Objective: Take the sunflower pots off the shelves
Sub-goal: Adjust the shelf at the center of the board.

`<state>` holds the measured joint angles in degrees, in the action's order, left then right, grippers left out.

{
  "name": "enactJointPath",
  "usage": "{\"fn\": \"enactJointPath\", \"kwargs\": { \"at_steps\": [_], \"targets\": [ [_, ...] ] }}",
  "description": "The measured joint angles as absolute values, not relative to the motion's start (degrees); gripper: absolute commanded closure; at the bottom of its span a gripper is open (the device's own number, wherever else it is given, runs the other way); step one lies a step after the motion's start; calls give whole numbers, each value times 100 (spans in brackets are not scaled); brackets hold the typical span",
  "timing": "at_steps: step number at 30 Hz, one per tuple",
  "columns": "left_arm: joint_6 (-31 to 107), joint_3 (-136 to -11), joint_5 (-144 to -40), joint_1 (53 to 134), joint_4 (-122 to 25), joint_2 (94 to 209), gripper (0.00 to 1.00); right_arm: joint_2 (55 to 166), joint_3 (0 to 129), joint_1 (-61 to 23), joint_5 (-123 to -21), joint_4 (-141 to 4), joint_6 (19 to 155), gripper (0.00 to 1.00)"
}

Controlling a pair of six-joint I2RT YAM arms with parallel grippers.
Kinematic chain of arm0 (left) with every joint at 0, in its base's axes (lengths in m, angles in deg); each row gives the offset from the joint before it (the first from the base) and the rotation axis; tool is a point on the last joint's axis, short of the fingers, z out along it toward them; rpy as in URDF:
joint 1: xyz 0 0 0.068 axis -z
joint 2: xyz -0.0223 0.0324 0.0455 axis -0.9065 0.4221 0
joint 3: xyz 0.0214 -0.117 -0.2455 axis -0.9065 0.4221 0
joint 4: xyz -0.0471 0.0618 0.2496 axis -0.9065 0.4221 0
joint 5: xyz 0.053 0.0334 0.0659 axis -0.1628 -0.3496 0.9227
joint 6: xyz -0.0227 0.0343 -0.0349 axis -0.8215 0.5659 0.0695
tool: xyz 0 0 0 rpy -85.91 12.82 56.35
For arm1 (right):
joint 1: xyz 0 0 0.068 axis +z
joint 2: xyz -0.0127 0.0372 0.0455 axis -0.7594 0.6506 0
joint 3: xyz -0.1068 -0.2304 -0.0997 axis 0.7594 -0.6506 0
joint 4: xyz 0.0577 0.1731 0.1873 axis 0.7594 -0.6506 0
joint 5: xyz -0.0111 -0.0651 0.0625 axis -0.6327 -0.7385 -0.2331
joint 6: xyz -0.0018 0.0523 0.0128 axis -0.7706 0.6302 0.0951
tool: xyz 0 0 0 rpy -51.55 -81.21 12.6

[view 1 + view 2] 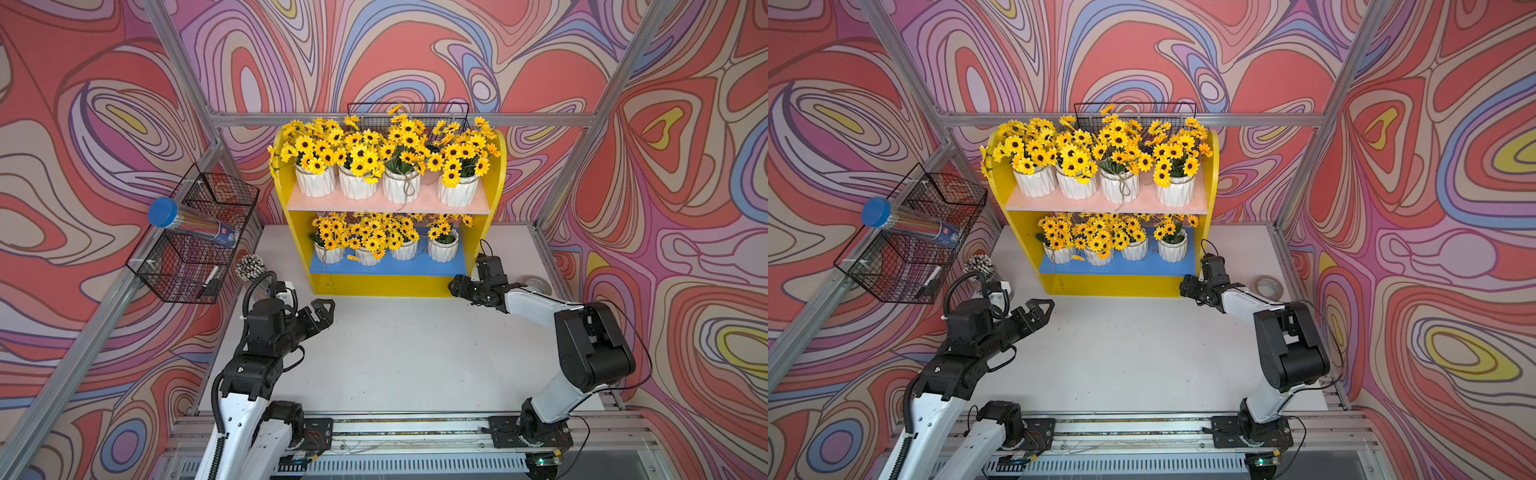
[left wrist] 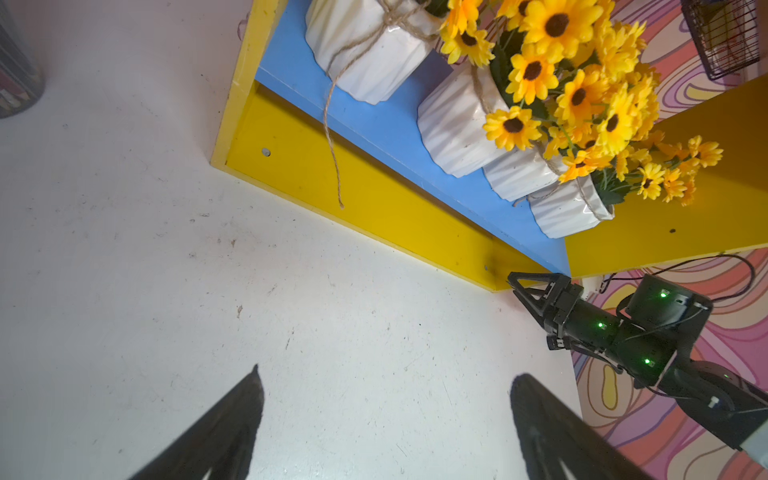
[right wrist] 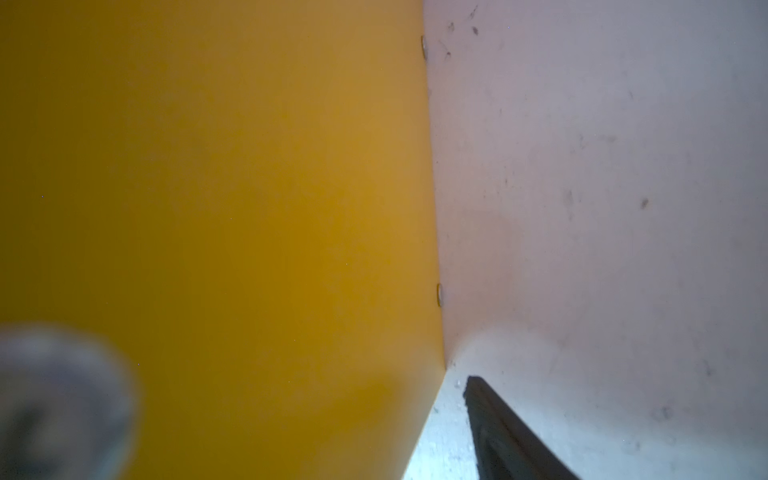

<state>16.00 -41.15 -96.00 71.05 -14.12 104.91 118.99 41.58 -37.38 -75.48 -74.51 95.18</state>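
- Writing: clear tube w/ blue cap (image 1: 192, 224) in wire basket (image 1: 183, 270), left of frame, has a label, too small to read.
- Sunflower pots (image 1: 357, 183): white, ribbed, some w/ twine, yellow dark-centred flowers. 4 on pink upper board, 4 on blue lower board of yellow shelves (image 1: 496, 199), frame centre.
- Left pincer (image 1: 325, 313): open, empty.
- Right pincer (image 1: 455, 286): jaws apart, holds nothing, at shelves' lower right corner.

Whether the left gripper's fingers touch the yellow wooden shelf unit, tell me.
Apart. The left wrist view shows bare white table between the black fingers and the yellow wooden shelf unit.
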Motion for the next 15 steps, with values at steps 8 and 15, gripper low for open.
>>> {"fn": "enactJointPath", "kwargs": {
  "at_steps": [8, 15],
  "targets": [
    [1597, -4274, -9080, 7105, -1676, 11332, 8, 12358, 4510, -3898, -7194, -7635, 9356, 23],
    [1414, -4126, -8641, 7103, -2721, 12497, 19, 12432, 4630, -3976, -6829, -7834, 9304, 23]
  ]
}}
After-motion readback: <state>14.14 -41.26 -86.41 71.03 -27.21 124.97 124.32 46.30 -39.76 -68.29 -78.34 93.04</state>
